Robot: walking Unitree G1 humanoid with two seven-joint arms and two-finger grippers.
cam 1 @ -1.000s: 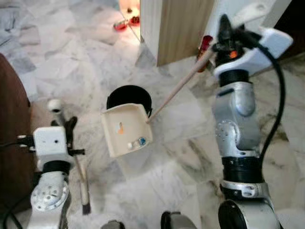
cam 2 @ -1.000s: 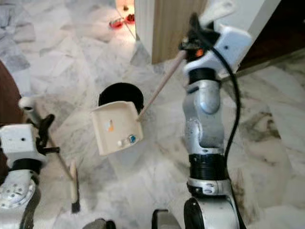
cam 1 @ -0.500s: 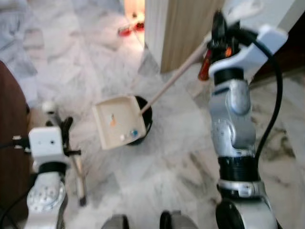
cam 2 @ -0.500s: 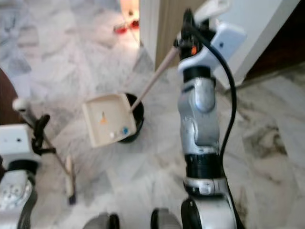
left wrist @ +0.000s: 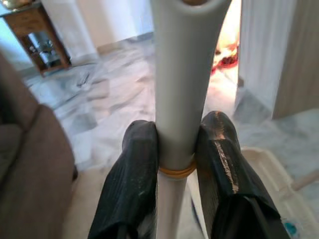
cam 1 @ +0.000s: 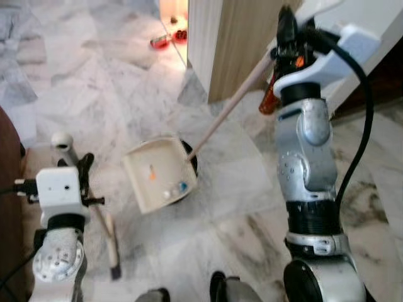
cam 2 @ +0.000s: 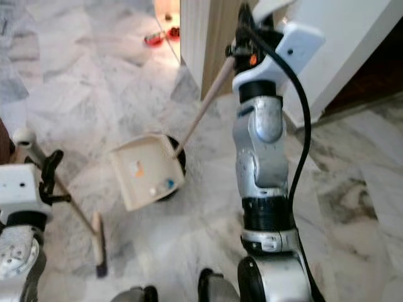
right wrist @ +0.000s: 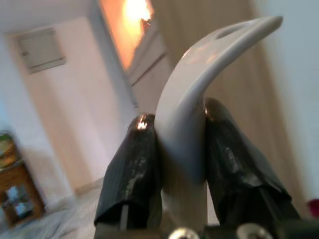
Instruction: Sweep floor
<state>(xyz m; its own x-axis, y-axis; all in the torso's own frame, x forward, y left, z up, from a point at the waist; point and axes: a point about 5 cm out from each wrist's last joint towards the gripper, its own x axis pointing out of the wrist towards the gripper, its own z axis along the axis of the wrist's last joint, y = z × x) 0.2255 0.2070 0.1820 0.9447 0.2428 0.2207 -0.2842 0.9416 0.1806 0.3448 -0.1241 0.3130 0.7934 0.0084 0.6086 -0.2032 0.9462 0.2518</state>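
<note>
Left wrist view, left jaws pinching broom handle [left wrist: 174,99], right jaws pinching dustpan handle [right wrist: 192,124]

My right arm [cam 2: 261,145] rises at 1 o'clock, wooden handle [cam 2: 200,113] slanting down to the cream dustpan [cam 2: 143,173] at 9 o'clock, small debris inside, over a black bin [cam 2: 178,165]. My left gripper [cam 2: 50,173] at 8 o'clock holds the broom [cam 2: 94,242], head on marble floor [cam 2: 352,207].

White marble floor [cam 1: 94,75], wooden door frame [cam 1: 230,38]
</note>
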